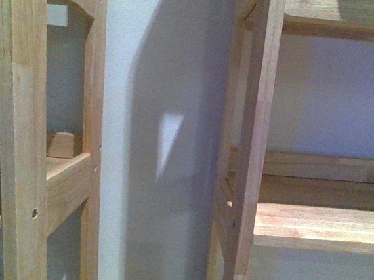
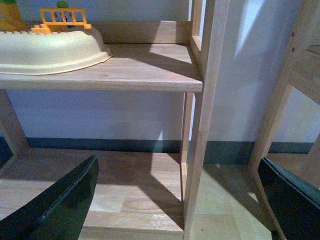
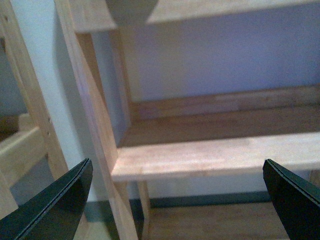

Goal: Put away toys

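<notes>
the front view shows two wooden shelving units standing side by side against a pale wall (image 1: 177,57). the left shelving unit (image 1: 21,126) fills the left edge with its upright posts and a cross rail, and the right shelving unit (image 1: 250,154) has its post near the middle, with a shelf board (image 1: 323,225) going out to the right. between the two units there is a strip of bare wall with a dark shadow and one small bright patch of light. neither arm is seen in this view.

in the left wrist view the left gripper (image 2: 182,200) is spread wide open — its two dark fingers (image 2: 55,205) sit at the two lower corners of the picture, well apart, with nothing between them. in front of it is a wooden shelf (image 2: 125,70), and on this shelf lies a cream-coloured tray (image 2: 50,50), rounded at the rim. on or behind the tray is a small orange toy fence (image 2: 62,20). a lower board and the floor are below, with a dark skirting strip (image 2: 100,145) along the wall.

in the right wrist view the right gripper (image 3: 180,200) is also wide open and holds nothing; its fingers (image 3: 55,205) point toward the bare shelf board of the right unit.

the yellow-orange plush toy is not seen in any of the three views, so i cannot tell where it is.
</notes>
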Robot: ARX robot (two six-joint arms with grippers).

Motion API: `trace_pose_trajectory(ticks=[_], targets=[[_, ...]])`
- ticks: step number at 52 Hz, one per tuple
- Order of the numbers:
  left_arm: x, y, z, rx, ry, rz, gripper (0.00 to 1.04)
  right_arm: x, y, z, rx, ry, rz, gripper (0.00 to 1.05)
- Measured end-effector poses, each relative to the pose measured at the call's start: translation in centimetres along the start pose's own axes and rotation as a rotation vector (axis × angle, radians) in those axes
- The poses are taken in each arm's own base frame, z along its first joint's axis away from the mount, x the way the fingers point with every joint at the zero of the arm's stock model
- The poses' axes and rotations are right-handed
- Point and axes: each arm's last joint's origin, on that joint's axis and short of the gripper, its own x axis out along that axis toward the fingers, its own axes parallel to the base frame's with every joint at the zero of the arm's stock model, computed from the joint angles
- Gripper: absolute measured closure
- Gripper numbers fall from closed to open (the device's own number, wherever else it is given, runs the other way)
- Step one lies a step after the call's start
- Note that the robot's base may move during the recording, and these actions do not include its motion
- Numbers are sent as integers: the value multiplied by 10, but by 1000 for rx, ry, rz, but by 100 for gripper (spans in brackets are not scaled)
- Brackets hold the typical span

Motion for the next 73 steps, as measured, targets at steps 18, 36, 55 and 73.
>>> trace_pose_trajectory(ticks=[18,36,55,73], targets=[[0,0,0,0,0,0,6,-8,-11,-60,-89,154,22,30],[0,0,0,0,0,0,6,-11,-24,-78,-104,154,7,86],[0,0,0,0,0,0,6,-14,-26,-91,-105,148,8,86],[0,0,0,0,0,0,6,-14,-26,-94,-106,143,7,73]])
